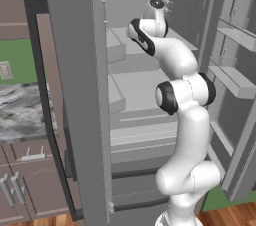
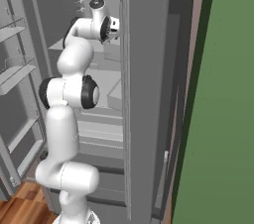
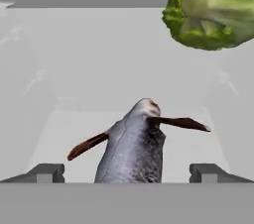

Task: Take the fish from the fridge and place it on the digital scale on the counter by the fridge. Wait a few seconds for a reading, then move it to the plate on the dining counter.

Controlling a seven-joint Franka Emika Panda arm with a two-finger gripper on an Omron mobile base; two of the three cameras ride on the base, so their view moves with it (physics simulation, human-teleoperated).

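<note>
The fridge stands with both doors swung open, and my arm reaches into its upper shelf. The fish lies on that pale shelf in the hand view, a grey-silver body with dark reddish-brown fins spread to both sides. My gripper is open. Its two fingertips stand wide on either side of the fish's near end, and I see no contact with it. A patch of the marble counter shows left of the fridge.
A green lettuce head sits at the hand view's upper right, beyond the fish. The open left door and right door flank the arm closely. Door bins line the far door. Cabinet fronts with silver handles sit under the counter.
</note>
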